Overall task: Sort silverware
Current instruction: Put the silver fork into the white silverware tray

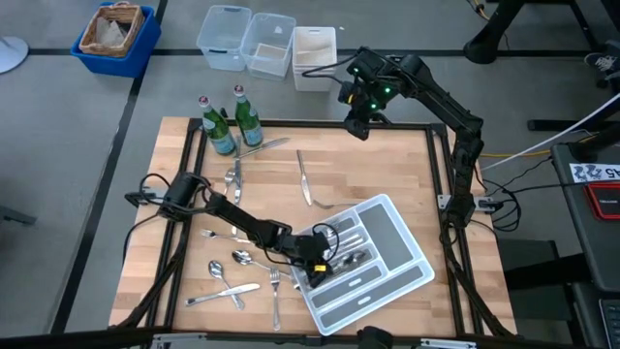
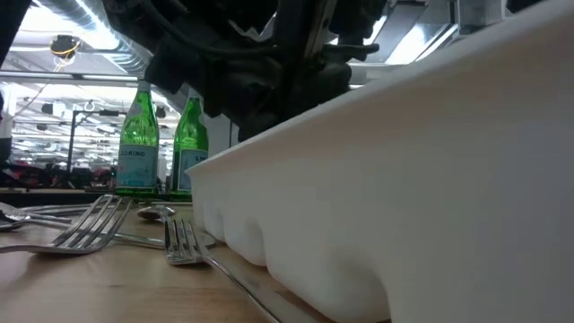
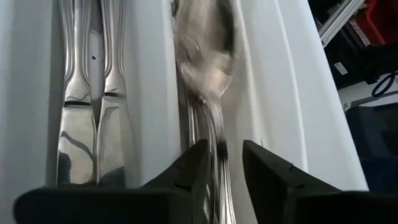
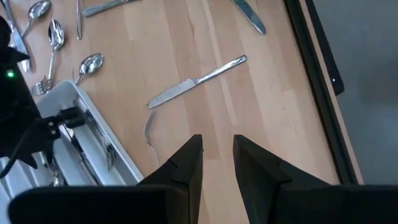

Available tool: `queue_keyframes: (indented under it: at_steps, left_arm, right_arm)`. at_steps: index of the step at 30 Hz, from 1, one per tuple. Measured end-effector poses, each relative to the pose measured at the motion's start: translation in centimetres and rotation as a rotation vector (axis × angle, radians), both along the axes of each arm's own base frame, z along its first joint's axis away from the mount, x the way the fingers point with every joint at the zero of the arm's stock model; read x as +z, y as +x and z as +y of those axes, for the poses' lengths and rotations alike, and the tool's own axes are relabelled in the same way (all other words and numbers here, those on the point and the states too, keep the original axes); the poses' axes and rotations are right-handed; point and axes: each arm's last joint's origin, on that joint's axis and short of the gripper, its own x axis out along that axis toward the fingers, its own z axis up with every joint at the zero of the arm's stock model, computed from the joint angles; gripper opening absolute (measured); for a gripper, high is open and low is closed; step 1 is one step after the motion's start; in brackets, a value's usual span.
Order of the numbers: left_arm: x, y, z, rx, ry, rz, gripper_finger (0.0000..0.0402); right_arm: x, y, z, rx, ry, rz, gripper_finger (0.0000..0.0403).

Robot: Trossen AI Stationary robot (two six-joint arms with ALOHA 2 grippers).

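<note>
Pale wooden worktop [image 1: 387, 165] with a black frame, grey floor around it; beyond the far edge, a blue bin [image 1: 116, 39] and three clear or white tubs [image 1: 266, 44].

White divided tray [image 1: 397, 242] lies at about 5 o'clock on the worktop, set at a slant. Two green glass bottles [image 1: 231, 121] stand at about 11 o'clock.

Left arm reaches from 9 o'clock across to the tray's near-left end. Left claw [image 3: 221, 165] hangs over a tray compartment, fingers parted a little, with a spoon [image 3: 208, 68] lying in the slot between and ahead of them; handle passes between the fingertips, and whether they touch it cannot be told. Two knives [image 3: 90, 106] lie side by side in the next compartment.

Right arm is up at 1 o'clock over the far edge. Right claw [image 4: 216, 155] is narrowly open with nothing in it, looking down on bare wood.

Loose silverware on the worktop:
- knife [image 1: 305, 179] near centre, with a fork [image 1: 325, 206] just by the tray's far-left corner
- knife [image 1: 262, 147] beside the bottles
- fork [image 1: 232, 179] at 9 o'clock
- spoons and forks [image 1: 237, 276] scattered at 7 o'clock, left of the tray

Low view: fork tines [image 2: 184, 242] close against the tray's wall.
</note>
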Motion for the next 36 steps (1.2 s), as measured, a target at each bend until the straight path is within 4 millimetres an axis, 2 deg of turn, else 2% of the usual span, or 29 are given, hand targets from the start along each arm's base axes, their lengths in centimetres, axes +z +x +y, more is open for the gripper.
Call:
queue_keyframes:
  at_steps: [7,15,20,23,26,31,36]
  left_arm:
    - [1.2,0.0,0.9,0.03,-0.122,0.034,0.0113]
    - [6.2,-0.9,2.4,0.038,-0.219,0.011,0.0093]
    - [10.0,-3.1,1.5,0.005,-0.314,0.052,0.0081]
    - [11.3,-4.8,0.1,0.018,-0.387,0.139,0.0077]
    - [11.5,-6.1,-1.5,0.062,-0.471,0.249,0.0076]
    - [10.6,-8.2,-4.4,0.175,-0.583,0.458,0.0076]
    - [9.7,-10.0,-5.7,0.327,-0.637,0.652,0.0077]
  right_arm:
    - [-0.1,-0.8,-0.9,-0.027,0.016,0.013,0.0092]
    - [0.1,-1.7,-2.3,-0.026,0.114,-0.062,0.0092]
    - [0.1,-1.9,-2.5,-0.029,0.126,-0.075,0.0092]
    - [0.1,-1.8,-2.4,-0.037,0.136,-0.074,0.0092]
    - [-0.1,-1.1,-1.8,-0.031,0.156,-0.062,0.0092]
    - [-0.6,-0.1,-0.9,0.014,0.159,-0.048,0.0092]
    - [-0.8,0.6,-0.3,0.042,0.158,-0.046,0.0092]
